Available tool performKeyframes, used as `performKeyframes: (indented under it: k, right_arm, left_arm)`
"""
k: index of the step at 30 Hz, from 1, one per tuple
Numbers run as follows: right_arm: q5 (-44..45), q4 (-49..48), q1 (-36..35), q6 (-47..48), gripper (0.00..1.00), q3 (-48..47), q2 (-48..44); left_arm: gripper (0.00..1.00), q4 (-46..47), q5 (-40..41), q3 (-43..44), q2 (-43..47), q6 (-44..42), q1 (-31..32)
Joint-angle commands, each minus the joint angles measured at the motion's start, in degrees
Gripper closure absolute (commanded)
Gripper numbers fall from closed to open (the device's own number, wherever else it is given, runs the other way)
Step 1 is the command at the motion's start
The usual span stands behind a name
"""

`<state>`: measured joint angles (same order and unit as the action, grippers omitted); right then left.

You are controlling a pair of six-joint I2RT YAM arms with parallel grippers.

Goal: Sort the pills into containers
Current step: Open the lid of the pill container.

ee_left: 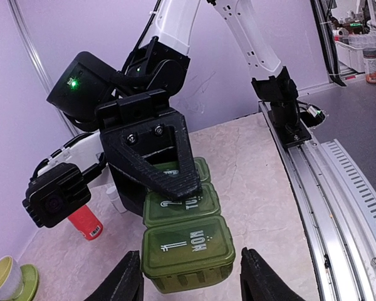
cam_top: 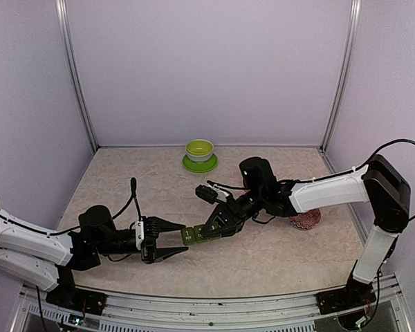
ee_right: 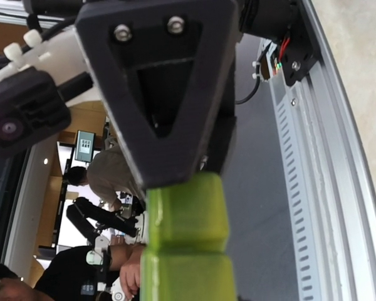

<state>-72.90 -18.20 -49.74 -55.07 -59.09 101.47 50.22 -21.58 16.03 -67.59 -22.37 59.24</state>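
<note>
Your right gripper [cam_top: 216,225] is clamped on the small dark green plastic strip of three joined square lidded containers [cam_top: 196,234], gripping it at the far end. In the left wrist view one black triangular finger [ee_left: 153,157] lies across the top of the farthest compartment and reaches over part of the middle one. The right wrist view shows the same hold from behind, with the green blocks running out past that finger. The strip is held in the air above the beige marbled worktop [cam_top: 277,256], pointing from the right gripper toward the left one. Its underside hangs well clear of the surface. Your left gripper [cam_top: 185,239] is spread wide and grips nothing. Its two fingers [ee_left: 124,282] flank the nearest compartment, one on each side, with a gap showing between each finger and the green wall. That compartment's lid is down and bears pale lettering reading MON, and the middle lid is down as well. A lime-green bowl on a matching saucer [cam_top: 200,153] stands well apart near the back wall. A red-and-white patterned bowl [cam_top: 306,220] sits partly behind the right arm. A red bottle [ee_left: 86,223] is on the worktop just beyond the right gripper.
</note>
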Motion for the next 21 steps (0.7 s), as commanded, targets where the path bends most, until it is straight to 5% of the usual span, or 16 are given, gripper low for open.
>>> performKeyframes:
  k: [1, 17, 19, 21]
  right_arm:
    - [-1.2, -0.4, 0.4, 1.2, 0.8, 0.0, 0.7]
    - [-1.9, 2.4, 0.4, 2.2, 0.81, -1.2, 2.0]
    - [-1.9, 2.4, 0.4, 2.2, 0.81, -1.3, 2.1]
    - [-1.9, 2.5, 0.4, 2.4, 0.81, -1.4, 2.1]
  left_arm:
    - [0.5, 1.0, -1.5, 0.6, -0.8, -0.2, 1.0]
    - [0.74, 1.3, -0.3, 1.7, -2.2, -0.1, 2.6]
    - [0.71, 1.0, -0.2, 1.8, -2.1, 0.0, 2.6]
    - [0.56, 1.0, 0.4, 1.7, -1.9, 0.1, 2.6]
